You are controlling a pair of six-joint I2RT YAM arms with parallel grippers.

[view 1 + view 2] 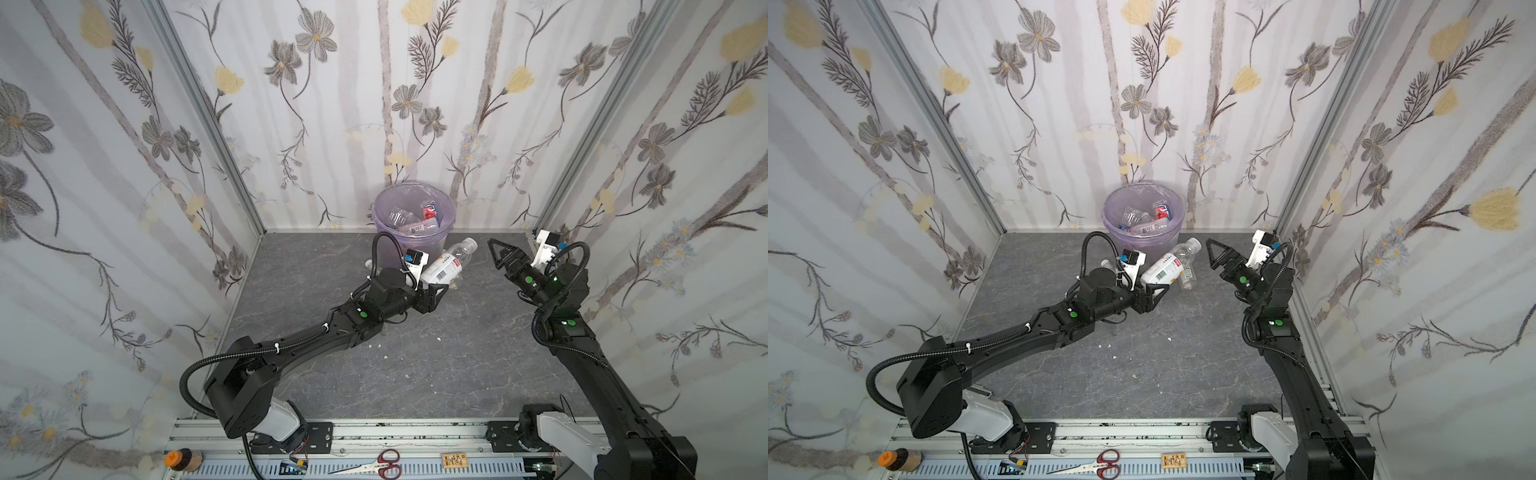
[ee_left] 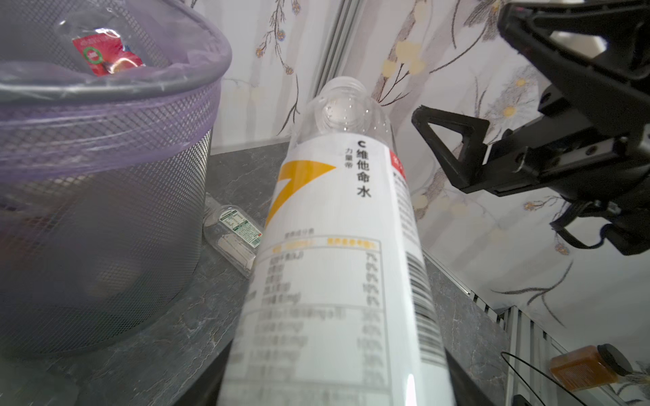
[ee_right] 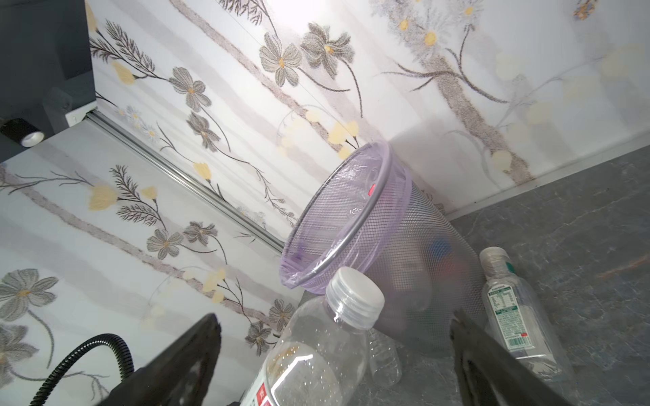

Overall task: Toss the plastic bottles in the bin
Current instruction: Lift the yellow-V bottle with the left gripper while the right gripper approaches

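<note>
My left gripper is shut on the base of a plastic bottle. This bottle has a white label with an orange V and is tilted, cap end up, just right of the bin. The mesh bin, lined with a lilac bag, holds several bottles. My right gripper is open and empty, close to the held bottle's cap. A small clear green-labelled bottle lies on the floor by the bin.
Another clear bottle lies left of the bin, mostly hidden by my left wrist. Flowered walls close in the grey floor on three sides. On the front rail lie an orange-lidded jar, scissors and a wooden tag.
</note>
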